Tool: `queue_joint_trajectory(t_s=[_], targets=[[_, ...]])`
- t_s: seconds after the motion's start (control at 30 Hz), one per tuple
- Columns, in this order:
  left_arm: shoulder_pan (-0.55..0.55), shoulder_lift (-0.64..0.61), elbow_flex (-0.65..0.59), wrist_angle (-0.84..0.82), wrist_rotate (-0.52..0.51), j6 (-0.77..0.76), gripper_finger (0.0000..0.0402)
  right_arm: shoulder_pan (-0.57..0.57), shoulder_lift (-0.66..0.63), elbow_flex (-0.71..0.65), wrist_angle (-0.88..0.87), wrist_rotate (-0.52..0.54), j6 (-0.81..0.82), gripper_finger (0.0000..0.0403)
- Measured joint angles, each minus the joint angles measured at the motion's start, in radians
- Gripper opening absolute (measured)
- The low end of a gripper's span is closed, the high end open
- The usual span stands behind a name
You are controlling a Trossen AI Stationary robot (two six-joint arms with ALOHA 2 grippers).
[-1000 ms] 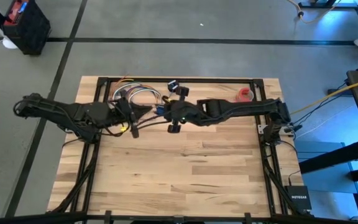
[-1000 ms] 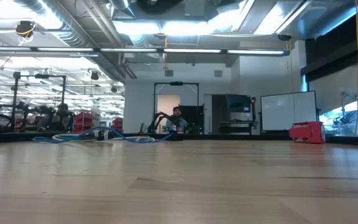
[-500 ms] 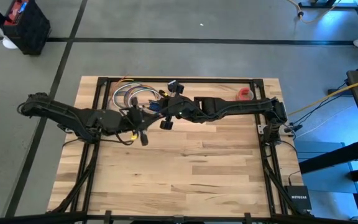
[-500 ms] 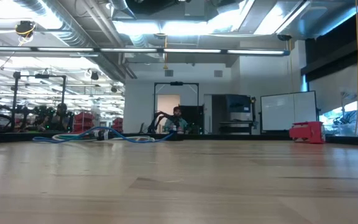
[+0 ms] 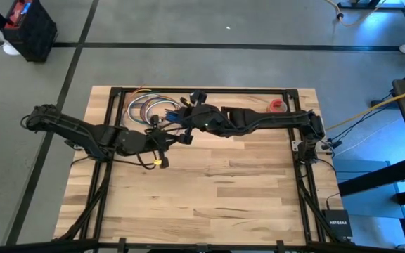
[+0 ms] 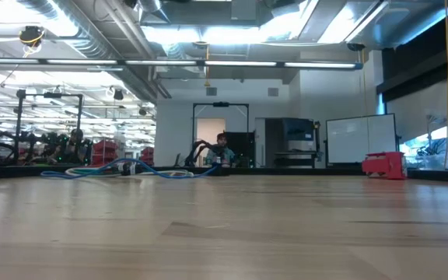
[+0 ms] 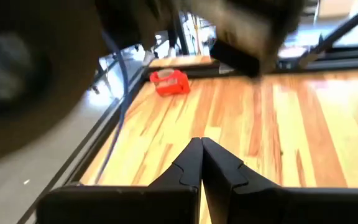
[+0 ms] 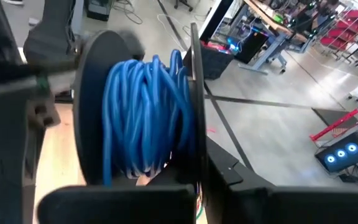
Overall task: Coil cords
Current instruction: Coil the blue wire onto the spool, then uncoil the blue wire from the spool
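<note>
Right gripper [image 5: 181, 124] sits at the table's [image 5: 216, 197] far edge, next to the loop bundle [image 5: 146, 109]. Its wrist view shows blue cord [image 8: 143, 118] wound thick on a black spool [image 8: 98, 74] between its fingers [image 8: 219, 167], so it looks clamped on the spool. Left gripper [image 7: 201, 163] is pinched closed on nothing, hovering over bare wood just beside the right one. Red object [image 5: 278, 107] lies at the far right edge, well apart.
</note>
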Motion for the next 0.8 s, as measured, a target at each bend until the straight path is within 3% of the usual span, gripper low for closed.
queue_joint_trajectory(t_s=[0.5,0.67,0.8], targets=[[-0.036,0.0,0.0,-0.277,0.0,-0.153,0.0,0.009,0.0,0.067,-0.225,0.044,-0.02,0.0003],[-0.055,0.0,0.0,-0.328,-0.007,-0.199,0.0,0.028,-0.003,-0.003,-0.313,0.147,-0.023,0.0003],[-0.073,0.0,-0.028,-0.298,-0.032,-0.193,0.0,0.051,-0.003,-0.137,-0.321,0.18,-0.019,0.0003]])
